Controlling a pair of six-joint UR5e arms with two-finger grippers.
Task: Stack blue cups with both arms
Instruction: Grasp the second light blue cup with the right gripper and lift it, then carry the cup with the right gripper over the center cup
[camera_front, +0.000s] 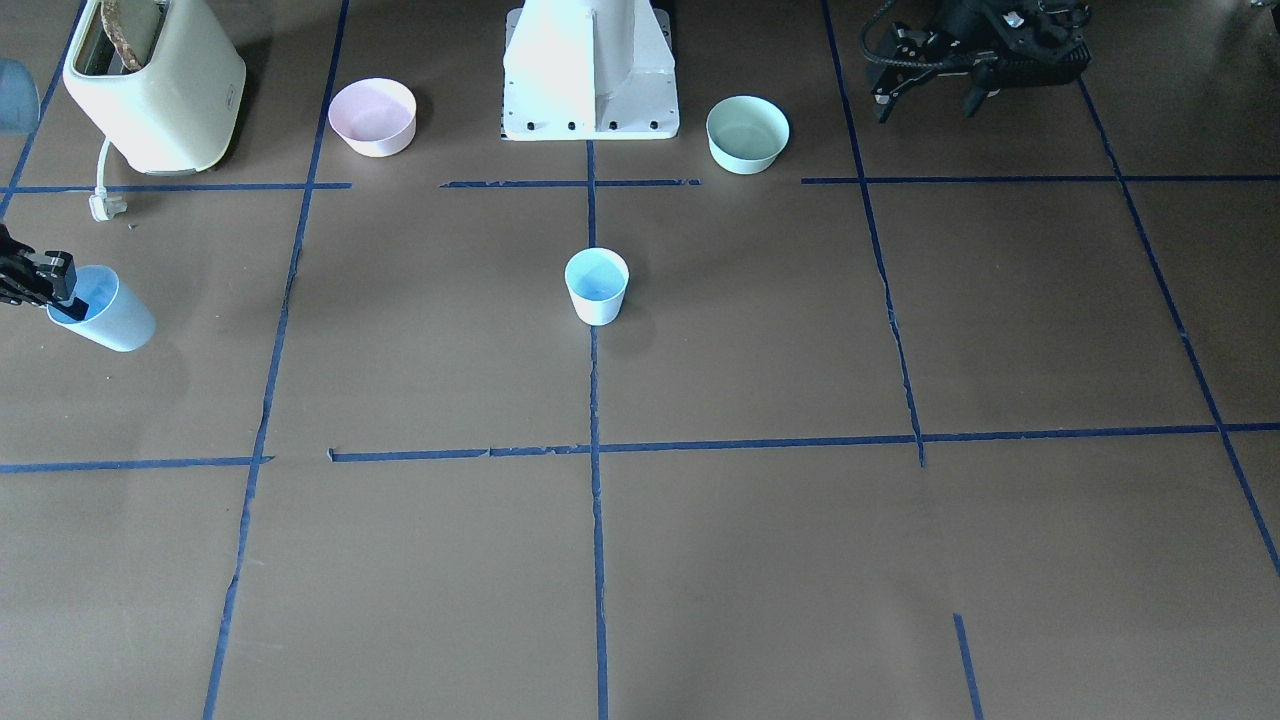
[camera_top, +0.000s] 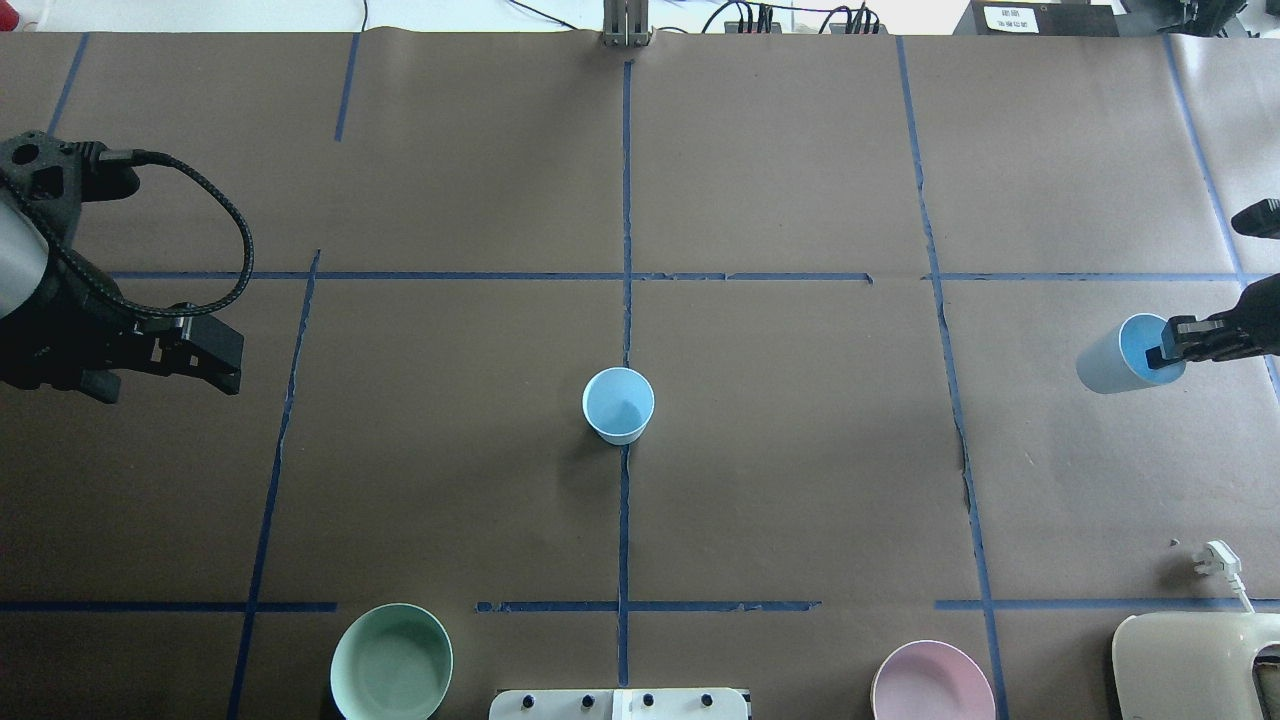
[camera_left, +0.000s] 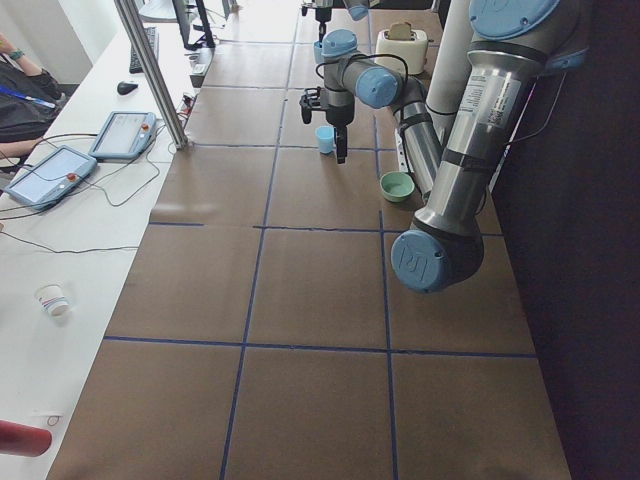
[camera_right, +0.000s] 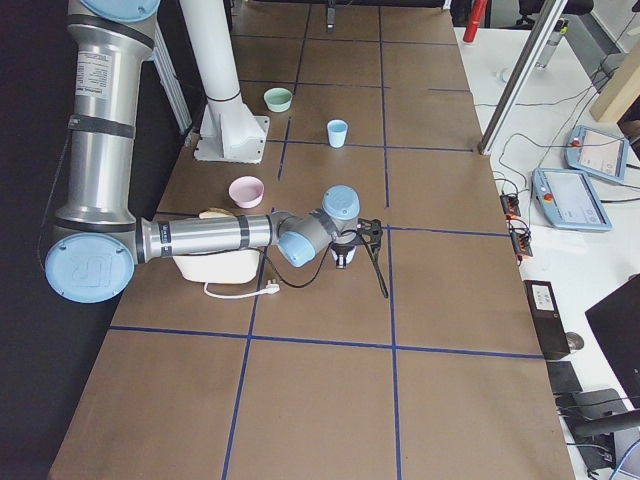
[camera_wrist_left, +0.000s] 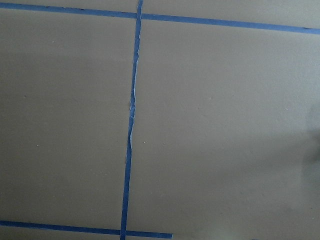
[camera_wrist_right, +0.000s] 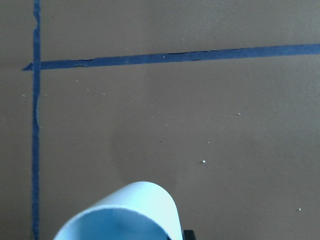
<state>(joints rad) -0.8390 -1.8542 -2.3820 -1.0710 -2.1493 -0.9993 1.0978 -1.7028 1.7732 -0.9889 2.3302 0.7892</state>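
One blue cup (camera_front: 597, 286) stands upright on the blue tape line at the table's middle; it also shows in the overhead view (camera_top: 618, 404). My right gripper (camera_top: 1165, 345) is shut on the rim of the second blue cup (camera_top: 1115, 358), one finger inside and one outside. It holds this cup tilted over the right part of the table. The held cup shows in the front view (camera_front: 105, 312) and at the bottom of the right wrist view (camera_wrist_right: 125, 215). My left gripper (camera_front: 928, 108) (camera_top: 165, 385) is open and empty, far to the left of the middle cup.
A cream toaster (camera_front: 150, 80) with its loose plug (camera_front: 105, 205) stands near the robot's right side. A pink bowl (camera_front: 372, 116) and a mint-green bowl (camera_front: 747, 133) flank the white pedestal base (camera_front: 590, 90). Blue tape lines grid the brown table.
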